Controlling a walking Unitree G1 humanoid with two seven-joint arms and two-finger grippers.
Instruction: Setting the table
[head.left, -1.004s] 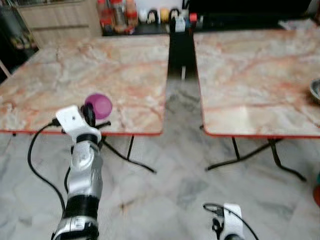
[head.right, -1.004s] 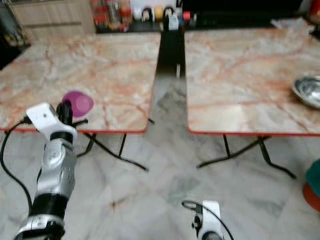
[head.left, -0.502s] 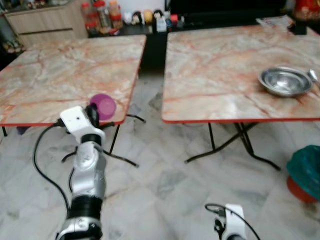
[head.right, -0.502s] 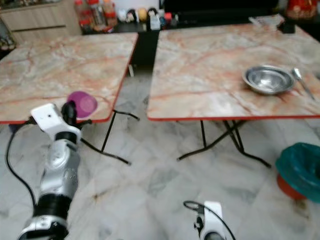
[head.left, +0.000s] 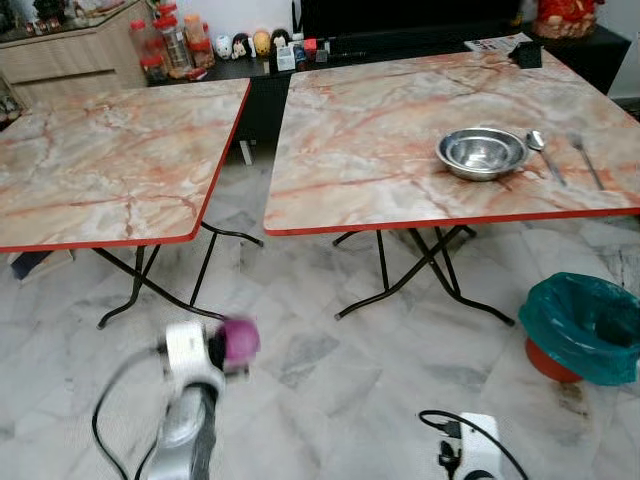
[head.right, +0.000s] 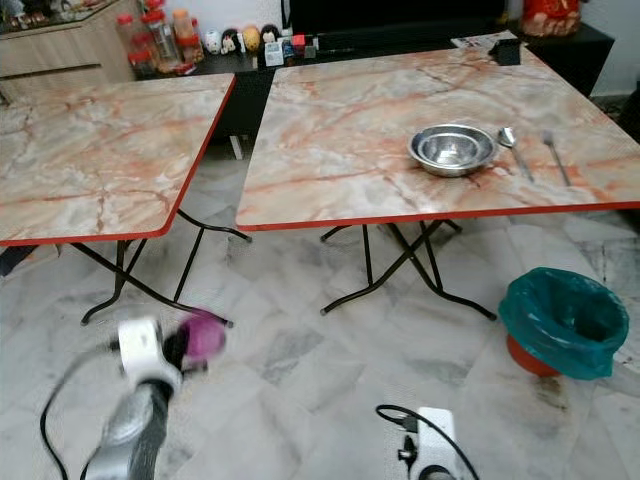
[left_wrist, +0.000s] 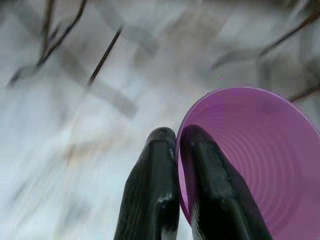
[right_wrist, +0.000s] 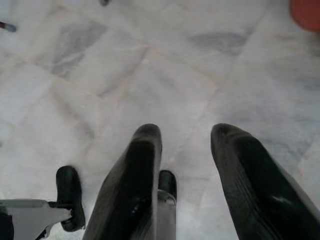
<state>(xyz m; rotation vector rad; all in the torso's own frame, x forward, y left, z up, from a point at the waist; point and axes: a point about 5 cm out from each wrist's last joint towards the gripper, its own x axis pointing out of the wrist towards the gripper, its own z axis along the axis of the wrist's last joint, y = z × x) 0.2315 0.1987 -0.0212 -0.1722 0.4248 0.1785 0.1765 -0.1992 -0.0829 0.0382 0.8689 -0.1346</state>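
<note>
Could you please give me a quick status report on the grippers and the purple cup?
Left gripper shut on purple cup rim, over the floor. Right gripper open, idle, low. Steel bowl, spoon, fork on right table. Path looks open.

note that the left arm (head.left: 190, 420) and the purple cup (head.left: 238, 341) it carries are smeared by motion blur in your head views; the cup's outline cannot be read there. in the left wrist view, the cup (left_wrist: 260, 160) is cut off by the picture's edge, and the floor (left_wrist: 75, 125) behind it is streaked. the right arm (head.left: 470, 462) is cut off at the bottom edge, so you see just its wrist housing and cable. the left desk (head.left: 100, 160) runs out of the picture. the bottles and figurines (head.left: 230, 45) behind the desks are too small to identify. the red base (head.right: 530, 355) under the green-lined bin (head.right: 562, 318) is mostly hidden.
</note>
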